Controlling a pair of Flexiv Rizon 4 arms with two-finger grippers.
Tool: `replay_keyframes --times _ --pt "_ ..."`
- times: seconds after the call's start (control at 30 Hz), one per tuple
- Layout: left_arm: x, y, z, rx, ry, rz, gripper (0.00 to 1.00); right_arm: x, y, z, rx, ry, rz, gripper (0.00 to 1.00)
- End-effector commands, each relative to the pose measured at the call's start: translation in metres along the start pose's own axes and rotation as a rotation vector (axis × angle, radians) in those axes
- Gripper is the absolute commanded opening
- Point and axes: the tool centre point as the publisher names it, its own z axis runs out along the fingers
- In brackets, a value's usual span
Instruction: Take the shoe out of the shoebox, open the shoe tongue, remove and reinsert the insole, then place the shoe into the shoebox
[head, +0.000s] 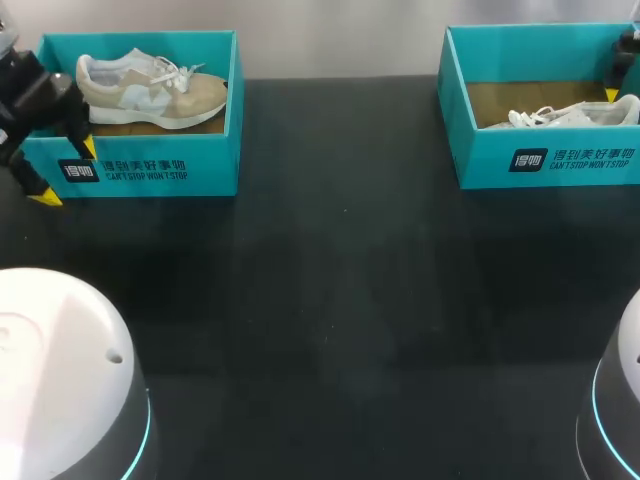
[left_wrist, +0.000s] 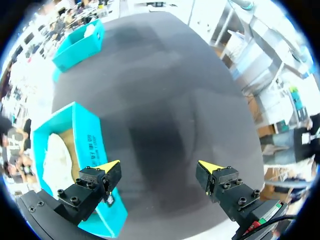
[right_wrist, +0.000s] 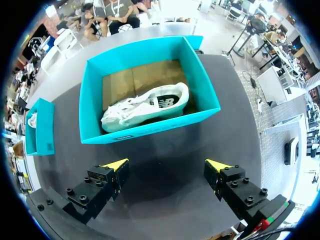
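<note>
Your right claw is hanging open at the table's far right corner; the shoe is lying in its box just ahead, lengthwise along the line between both fingers.

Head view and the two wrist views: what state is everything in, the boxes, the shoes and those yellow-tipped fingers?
Left shoebox: open, no lid, one shoe inside.
Beige shoe: in the left box, tilted, side showing.
Right shoebox: open, no lid, one shoe inside.
White shoe: upright on its sole in the right box.
Left fingers: open, holding nothing.
Right fingers: open, holding nothing.
</note>
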Motion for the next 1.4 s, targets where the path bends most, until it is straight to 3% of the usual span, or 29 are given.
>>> replay_keyframes --times 0.03,0.27,0.4,0.87,0.9,0.97,1.1,1.13,1.4 --pt "-0.022 0.025 -0.009 0.015 0.033 0.054 1.0 0.0 -0.001 0.0 -0.001 0.0 0.001 1.0" --pt "-0.051 0.051 -0.022 0.095 0.087 0.258 1.0 0.0 -0.001 0.0 -0.001 0.0 0.001 1.0" --pt "-0.073 0.072 -0.029 0.028 0.135 0.408 1.0 0.0 -0.001 0.0 -0.001 0.0 0.001 1.0" --pt "-0.073 0.072 -0.029 0.028 0.135 0.408 1.0 0.0 -0.001 0.0 -0.001 0.0 0.001 1.0" --pt "-0.076 0.072 -0.029 0.057 0.137 0.455 1.0 0.0 -0.001 0.0 -0.001 0.0 0.001 1.0" --pt "-0.087 0.08 -0.031 -0.002 0.115 0.478 1.0 0.0 -0.001 0.0 -0.001 0.0 0.001 1.0" --pt "-0.113 0.106 -0.045 -0.001 0.091 0.589 1.0 0.0 -0.001 0.0 -0.001 0.0 0.001 1.0" --pt "-0.118 0.112 -0.048 -0.04 0.081 0.595 1.0 0.0 -0.001 0.0 -0.001 0.0 0.001 1.0" --pt "-0.161 0.164 -0.068 -0.112 0.104 0.783 1.0 0.0 -0.001 0.0 -0.001 0.0 0.001 1.0"
